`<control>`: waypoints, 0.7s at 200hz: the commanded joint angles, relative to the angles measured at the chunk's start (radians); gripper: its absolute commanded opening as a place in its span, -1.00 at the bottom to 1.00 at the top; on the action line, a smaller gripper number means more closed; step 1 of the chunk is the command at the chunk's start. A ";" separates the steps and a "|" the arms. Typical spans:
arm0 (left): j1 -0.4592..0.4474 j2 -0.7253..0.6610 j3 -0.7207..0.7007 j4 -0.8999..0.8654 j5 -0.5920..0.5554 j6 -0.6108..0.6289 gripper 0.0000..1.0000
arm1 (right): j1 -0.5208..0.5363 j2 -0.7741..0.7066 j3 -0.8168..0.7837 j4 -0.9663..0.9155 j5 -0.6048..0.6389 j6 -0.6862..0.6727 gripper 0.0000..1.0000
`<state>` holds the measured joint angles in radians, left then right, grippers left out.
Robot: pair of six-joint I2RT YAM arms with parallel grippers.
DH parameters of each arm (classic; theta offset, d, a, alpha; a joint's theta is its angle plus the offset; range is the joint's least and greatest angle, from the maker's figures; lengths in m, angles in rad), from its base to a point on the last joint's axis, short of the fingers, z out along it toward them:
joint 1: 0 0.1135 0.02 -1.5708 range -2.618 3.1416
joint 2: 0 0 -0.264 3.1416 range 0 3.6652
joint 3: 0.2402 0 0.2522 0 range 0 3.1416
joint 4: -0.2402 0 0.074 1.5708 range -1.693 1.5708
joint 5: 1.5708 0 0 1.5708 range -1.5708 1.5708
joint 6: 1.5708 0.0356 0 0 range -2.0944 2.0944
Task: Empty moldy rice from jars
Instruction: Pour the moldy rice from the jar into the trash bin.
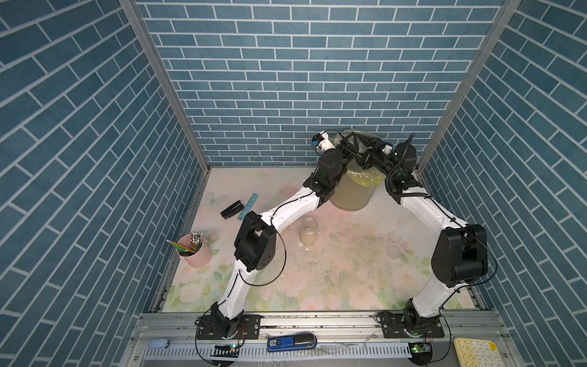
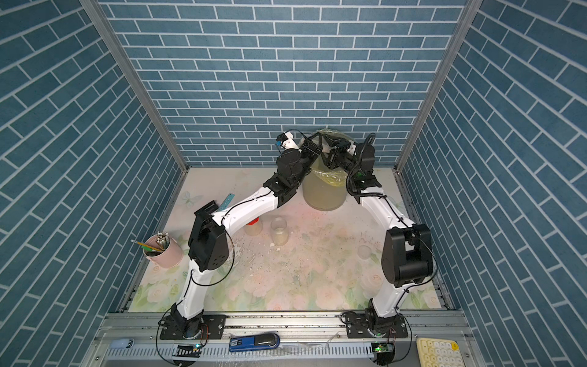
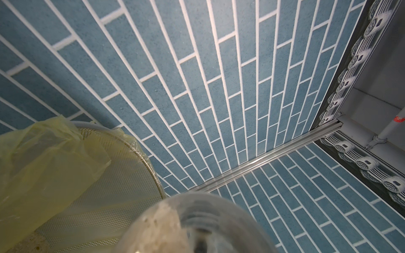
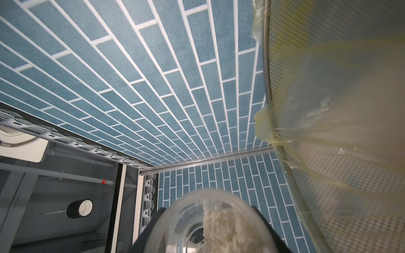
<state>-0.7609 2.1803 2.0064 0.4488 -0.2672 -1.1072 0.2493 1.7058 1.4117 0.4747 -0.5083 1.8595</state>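
Both arms reach over the translucent bin [image 1: 352,193] at the back right. My left gripper [image 1: 351,143] and right gripper [image 1: 368,153] meet above its mouth. A clear jar [image 3: 221,216] fills the near edge of the left wrist view, with moldy rice [image 3: 162,225] clumped along one side. In the right wrist view a clear jar [image 4: 182,221] sits between my black fingers [image 4: 151,223], with moldy rice [image 4: 221,227] inside. I cannot tell whether both grippers hold the same jar. An open clear jar [image 1: 309,230] stands mid-table. A red-capped jar [image 2: 254,226] stands beside the left arm.
The bin's mesh rim [image 3: 140,160] and yellow bag [image 3: 43,164] lie close to both wrists, against the brick back wall. A whitish round lid [image 1: 394,252] lies on the mat at the right. A pink pencil cup [image 1: 193,251], black stapler [image 1: 232,209] and blue ruler [image 1: 247,206] sit at the left.
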 commanded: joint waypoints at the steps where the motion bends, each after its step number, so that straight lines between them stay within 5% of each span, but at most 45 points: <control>1: 0.019 -0.022 -0.039 -0.040 -0.019 0.138 -0.15 | -0.011 -0.086 -0.007 -0.110 0.000 -0.183 0.28; 49: 0.042 -0.037 -0.059 0.002 -0.015 0.147 -0.19 | -0.018 -0.089 -0.005 -0.206 -0.006 -0.216 0.77; 140: 0.055 -0.007 0.030 -0.078 0.069 0.205 -0.22 | -0.089 -0.220 0.066 -0.522 -0.009 -0.561 0.80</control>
<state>-0.7029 2.1731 1.9770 0.3912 -0.2451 -0.9421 0.1822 1.5455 1.4174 0.0303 -0.5045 1.4532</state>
